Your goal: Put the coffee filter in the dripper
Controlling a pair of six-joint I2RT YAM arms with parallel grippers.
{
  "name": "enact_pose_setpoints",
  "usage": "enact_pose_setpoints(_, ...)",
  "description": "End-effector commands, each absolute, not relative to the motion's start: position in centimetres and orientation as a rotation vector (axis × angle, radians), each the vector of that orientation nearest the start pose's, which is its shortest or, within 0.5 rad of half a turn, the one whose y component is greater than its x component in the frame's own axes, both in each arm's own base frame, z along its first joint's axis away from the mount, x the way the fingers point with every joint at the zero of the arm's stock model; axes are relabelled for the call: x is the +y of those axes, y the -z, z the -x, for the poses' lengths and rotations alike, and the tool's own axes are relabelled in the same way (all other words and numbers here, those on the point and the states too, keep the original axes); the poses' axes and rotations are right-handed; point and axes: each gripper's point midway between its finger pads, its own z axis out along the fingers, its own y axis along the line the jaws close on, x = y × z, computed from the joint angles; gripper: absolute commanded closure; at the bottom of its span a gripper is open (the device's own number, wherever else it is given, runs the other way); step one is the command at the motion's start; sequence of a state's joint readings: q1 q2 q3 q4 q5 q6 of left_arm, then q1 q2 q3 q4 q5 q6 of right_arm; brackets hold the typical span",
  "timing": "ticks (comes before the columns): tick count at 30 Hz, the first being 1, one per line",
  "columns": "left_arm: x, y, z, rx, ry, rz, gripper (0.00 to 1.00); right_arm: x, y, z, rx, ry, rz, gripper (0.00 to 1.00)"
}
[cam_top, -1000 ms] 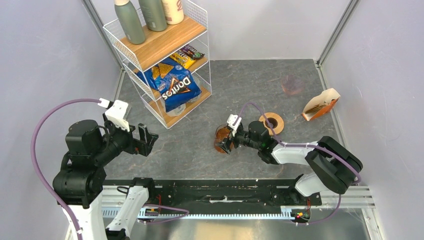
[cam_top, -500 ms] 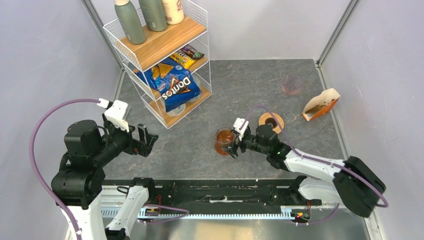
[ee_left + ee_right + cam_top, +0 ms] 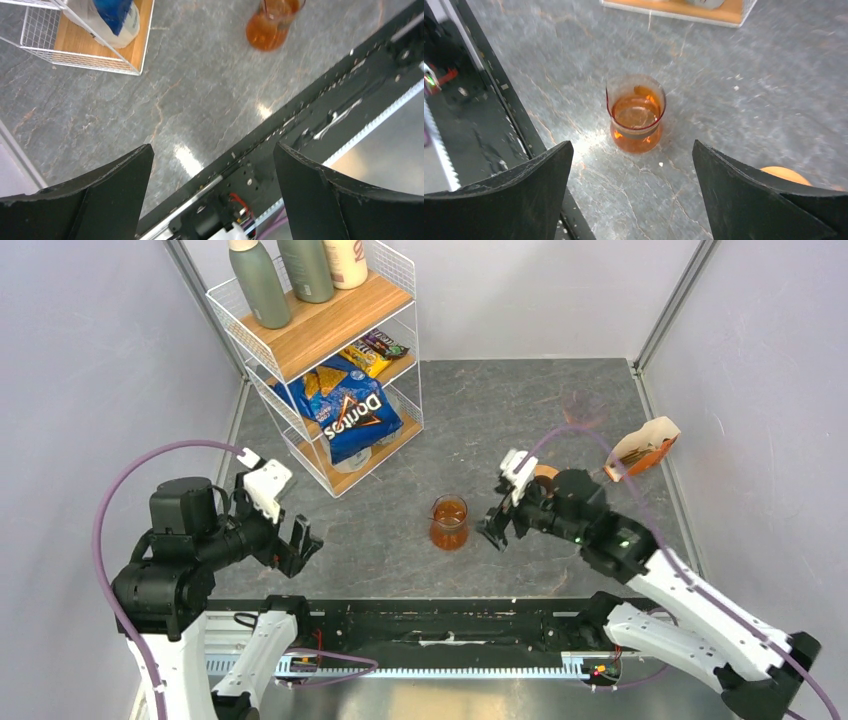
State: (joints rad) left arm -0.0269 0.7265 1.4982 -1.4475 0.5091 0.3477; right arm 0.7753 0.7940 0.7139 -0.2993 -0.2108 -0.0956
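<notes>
Swing the right gripper point(image 3: 497, 530) away from the amber beaker point(image 3: 449, 523) and toward the far right of the table point(image 3: 470, 410), where the orange-and-cream pack point(image 3: 640, 448) leans by the wall. Cannot make out a loose coffee filter anywhere in these views, so presumably look for it at the pack's open mouth. Keep the fingers spread on the way, as now: wide apart with nothing between them, the beaker framed beyond them in the wrist view. Come in low and level with the paper's edge, pinch a single sheet rather than several, and lift slowly so the pack does not drag along. Then carry across to the dripper point(image 3: 583, 411), standing faint and pinkish near the back of the table, well apart from the beaker, and lower the cone point-first into its mouth. Mind the wooden ring point(image 3: 546, 473), partly hidden under the right arm, while swinging over. Leave the left gripper point(image 3: 300, 543) parked near the front left edge, likewise spread and holding nothing. Against a second ago: no longer closes in around the beaker but sits drawn back just to its right, arm raised higher above the table; beaker upright in much the same spot; left arm shifted slightly inward.
</notes>
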Motion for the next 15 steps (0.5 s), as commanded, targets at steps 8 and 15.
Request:
enact_pose_setpoints(8, -7.8, -28.6, -10.4, 2.184, 0.459, -0.916, 0.01, 15.4, -25.9, -16.6, 2.249, -0.597, 0.682, 0.03)
enact_pose_setpoints(15, -9.4, -25.3, -14.2, 2.232, 0.609, -1.018, 0.03, 11.3, -23.7, -20.3, 2.479, -0.574, 0.516, 0.03)
